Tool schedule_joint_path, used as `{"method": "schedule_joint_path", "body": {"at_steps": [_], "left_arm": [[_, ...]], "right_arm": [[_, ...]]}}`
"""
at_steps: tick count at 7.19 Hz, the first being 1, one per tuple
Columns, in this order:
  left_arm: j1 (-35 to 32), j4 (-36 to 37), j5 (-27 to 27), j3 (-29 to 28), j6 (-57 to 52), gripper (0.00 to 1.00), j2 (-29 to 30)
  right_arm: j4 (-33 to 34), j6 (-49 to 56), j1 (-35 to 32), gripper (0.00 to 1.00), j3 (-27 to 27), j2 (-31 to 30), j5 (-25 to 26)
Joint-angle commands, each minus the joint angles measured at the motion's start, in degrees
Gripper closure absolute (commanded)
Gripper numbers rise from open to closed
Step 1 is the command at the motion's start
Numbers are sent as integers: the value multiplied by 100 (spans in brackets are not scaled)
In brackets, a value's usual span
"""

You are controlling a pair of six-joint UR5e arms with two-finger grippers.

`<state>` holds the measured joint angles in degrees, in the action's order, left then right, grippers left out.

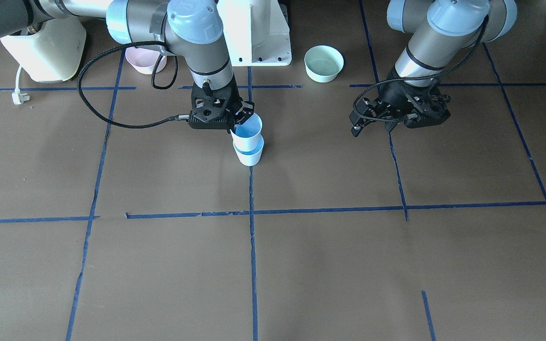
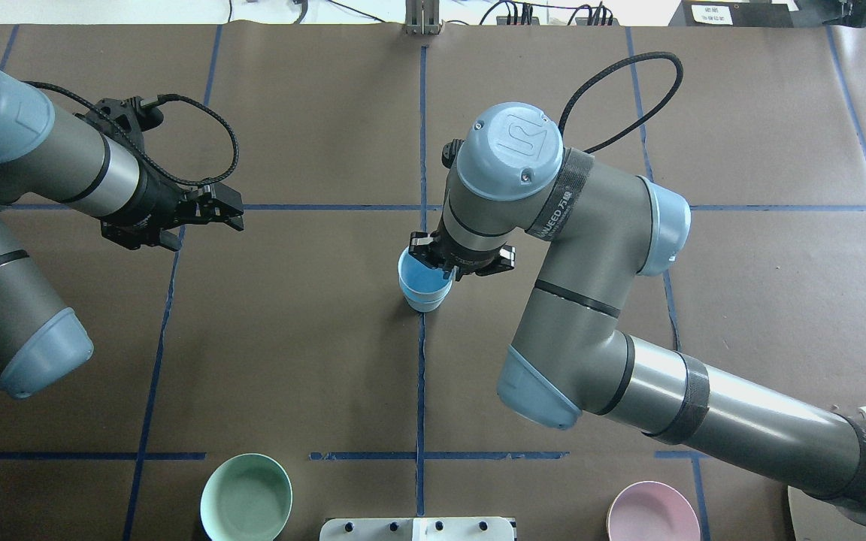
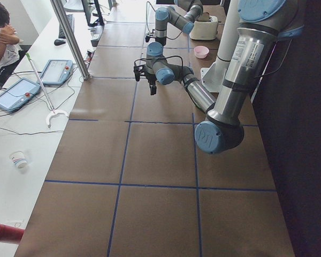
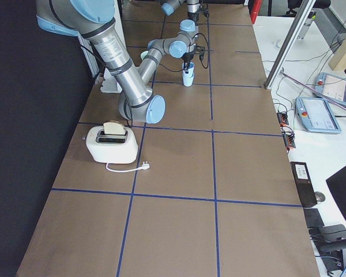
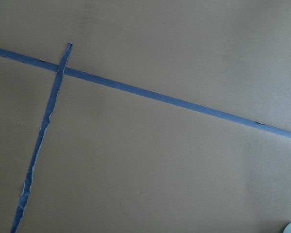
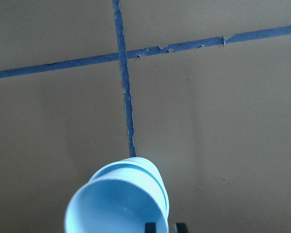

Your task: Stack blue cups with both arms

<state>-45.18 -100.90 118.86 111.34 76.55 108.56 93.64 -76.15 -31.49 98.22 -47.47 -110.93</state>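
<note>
Two pale-blue cups stand nested near the table's middle on a blue tape line. The upper cup [image 1: 248, 129] sits tilted inside the lower cup [image 1: 250, 155], which rests on the table. My right gripper [image 1: 245, 113] is shut on the upper cup's rim; it also shows in the overhead view [image 2: 442, 267]. The right wrist view shows the upper cup [image 6: 115, 209] inside the lower cup's rim [image 6: 154, 171]. My left gripper [image 1: 354, 124] hovers open and empty above bare table, far from the cups, and shows in the overhead view [image 2: 237, 212].
A mint-green bowl [image 1: 323, 63] and a pink bowl [image 1: 142, 62] stand near the white pedestal [image 1: 254, 33]. A cream toaster [image 1: 45, 49] with a loose plug [image 1: 19, 98] stands at the table's end on my right. Blue tape lines cross the brown table.
</note>
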Motion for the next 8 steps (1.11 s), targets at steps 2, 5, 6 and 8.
{"method": "schedule_joint_path", "body": {"at_steps": [2, 5, 6, 8], "left_arm": [[0, 0, 14, 20, -17, 0, -36], [-358, -17, 85, 195, -1592, 0, -815], [-691, -18, 433, 161, -2417, 0, -1158], [-1604, 17, 795, -14, -4287, 0, -1774]], "right_arm": [[-4, 12, -50, 0, 65, 10, 11], [5, 1034, -1040, 0, 1274, -1487, -552], [-4, 1476, -1322, 0, 1409, -1928, -735], [-74, 2729, -1875, 0, 1489, -2754, -851]]}}
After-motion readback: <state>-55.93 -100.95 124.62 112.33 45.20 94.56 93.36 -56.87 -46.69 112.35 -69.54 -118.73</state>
